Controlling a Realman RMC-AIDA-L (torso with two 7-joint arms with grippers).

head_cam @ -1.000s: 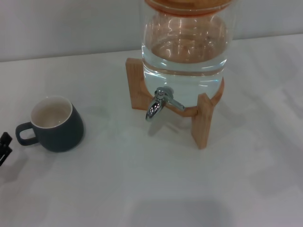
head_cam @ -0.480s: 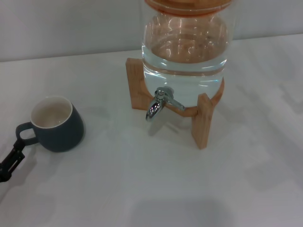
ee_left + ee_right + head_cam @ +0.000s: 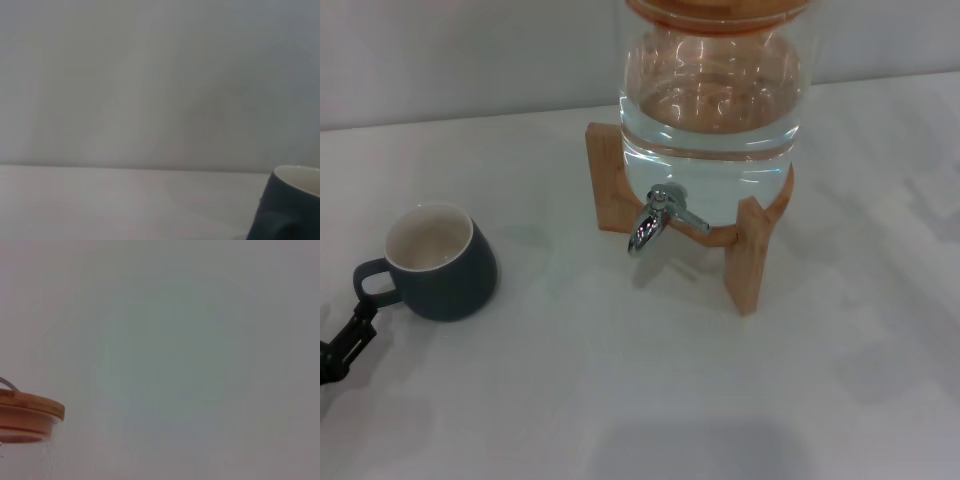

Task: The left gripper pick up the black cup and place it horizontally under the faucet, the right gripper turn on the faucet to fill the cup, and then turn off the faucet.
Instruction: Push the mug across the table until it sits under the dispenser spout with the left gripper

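Note:
The black cup (image 3: 438, 263) stands upright on the white table at the left, with its cream inside showing and its loop handle pointing left. It also shows in the left wrist view (image 3: 292, 210). My left gripper (image 3: 338, 350) comes in at the lower left edge, open, with one finger tip (image 3: 362, 318) just below the cup's handle. The chrome faucet (image 3: 655, 217) sits on the front of the big glass jar (image 3: 710, 110), its spout pointing down. The right gripper is out of view.
The jar holds water and rests on a wooden stand (image 3: 750, 250) at the middle back. Its wooden lid shows in the right wrist view (image 3: 27, 412). A plain wall runs behind the white table (image 3: 620, 400).
My left gripper has moved down at the left edge, bringing its finger tip to just below the cup's handle. The cup and faucet have not moved.

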